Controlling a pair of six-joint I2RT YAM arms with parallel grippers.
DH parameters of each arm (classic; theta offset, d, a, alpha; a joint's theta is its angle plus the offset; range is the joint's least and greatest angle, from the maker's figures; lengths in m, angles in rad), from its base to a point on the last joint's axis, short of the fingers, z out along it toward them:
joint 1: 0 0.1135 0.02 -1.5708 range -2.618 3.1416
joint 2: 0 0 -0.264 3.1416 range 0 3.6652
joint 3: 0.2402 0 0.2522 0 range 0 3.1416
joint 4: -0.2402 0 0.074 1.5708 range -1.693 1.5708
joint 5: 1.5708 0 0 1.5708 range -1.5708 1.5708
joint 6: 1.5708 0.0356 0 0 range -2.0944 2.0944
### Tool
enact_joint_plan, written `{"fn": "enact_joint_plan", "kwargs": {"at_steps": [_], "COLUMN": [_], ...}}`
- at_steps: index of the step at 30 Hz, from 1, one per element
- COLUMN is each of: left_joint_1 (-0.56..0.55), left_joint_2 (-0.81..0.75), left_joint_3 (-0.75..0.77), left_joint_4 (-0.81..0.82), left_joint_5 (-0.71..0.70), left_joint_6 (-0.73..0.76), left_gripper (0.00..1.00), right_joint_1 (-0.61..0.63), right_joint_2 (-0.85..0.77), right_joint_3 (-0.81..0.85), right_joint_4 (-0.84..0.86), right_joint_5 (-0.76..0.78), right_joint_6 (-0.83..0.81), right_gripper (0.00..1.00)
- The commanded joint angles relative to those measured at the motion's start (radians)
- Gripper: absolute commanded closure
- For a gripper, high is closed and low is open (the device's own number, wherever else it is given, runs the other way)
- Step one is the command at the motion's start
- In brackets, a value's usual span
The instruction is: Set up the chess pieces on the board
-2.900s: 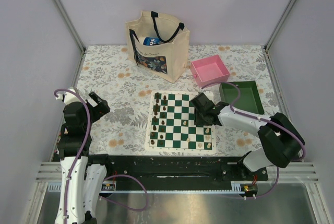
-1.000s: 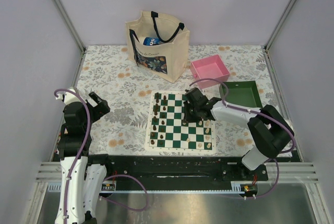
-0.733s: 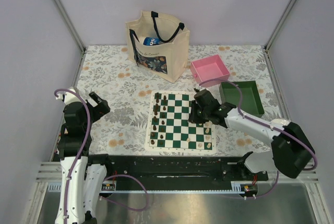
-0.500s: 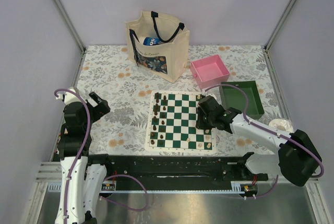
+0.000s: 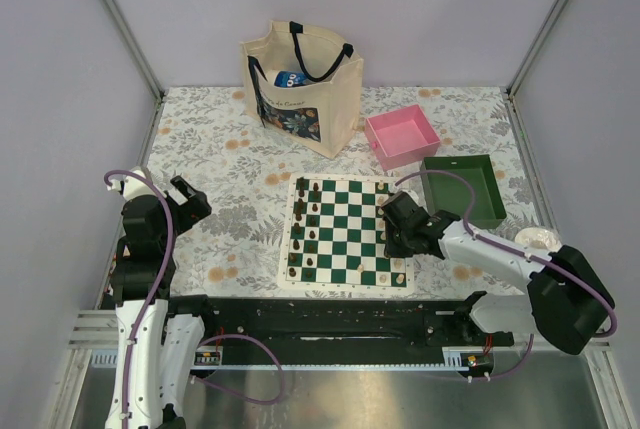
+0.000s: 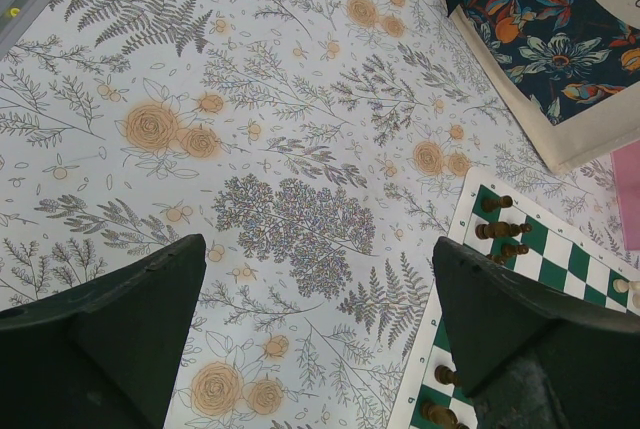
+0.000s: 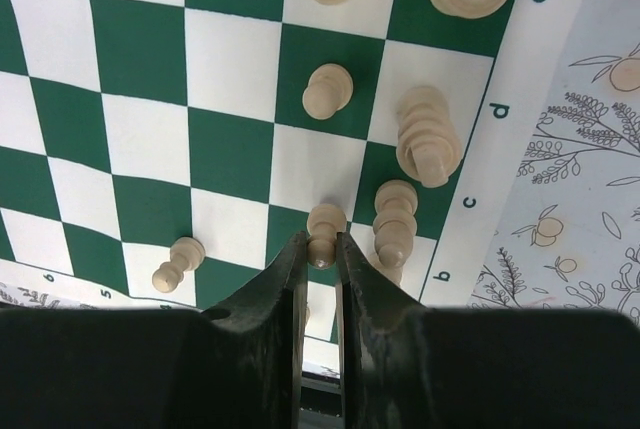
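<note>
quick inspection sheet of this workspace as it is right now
surface: floral cloth, flat
job's things: board on the cloth; dark pieces along its left side, cream pieces at its right edge
clutter: tote bag, pink tray, green tray, all off the board
hands: left hand open above bare cloth; right hand shut on cream pawn
cables: purple cables loop over both arms
surroundings: pale walls, metal frame

The top camera looks down from behind over the whole desk (image 5: 220, 149). The left wrist camera views the board's (image 6: 545, 261) left edge obliquely. The right wrist camera hangs close above its squares.
</note>
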Motion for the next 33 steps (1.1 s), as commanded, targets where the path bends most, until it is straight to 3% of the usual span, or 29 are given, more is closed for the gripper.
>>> {"fn": "enact_joint_plan", "kwargs": {"at_steps": [1,15,24,33], "left_joint_1": [0.003,0.006,0.004,0.004], "left_joint_2": [0.002,0.0,0.003,0.0], "left_joint_3": [0.002,0.002,0.002,0.003], "left_joint_4": [0.05,0.05,0.05,0.05], "left_joint_5": [0.018,0.018,0.018,0.018], "left_joint_6": [0.0,0.0,0.0,0.0], "left_gripper": [0.01,0.01,0.01,0.01], "right_joint_1": [0.007,0.009,0.007,0.007], "right_joint_2": [0.013,0.09,0.082,0.004], "right_joint_3": [0.05,0.072,0.072,0.09], "right_joint_4": [0.036,0.076,0.076,0.085], "right_joint_5": [0.047,0.024,0.015,-0.058], "right_joint_6": [-0.014,-0.023,-0.028,-0.04], "right_gripper": [0.8,0.77,0.6,0.56]}}
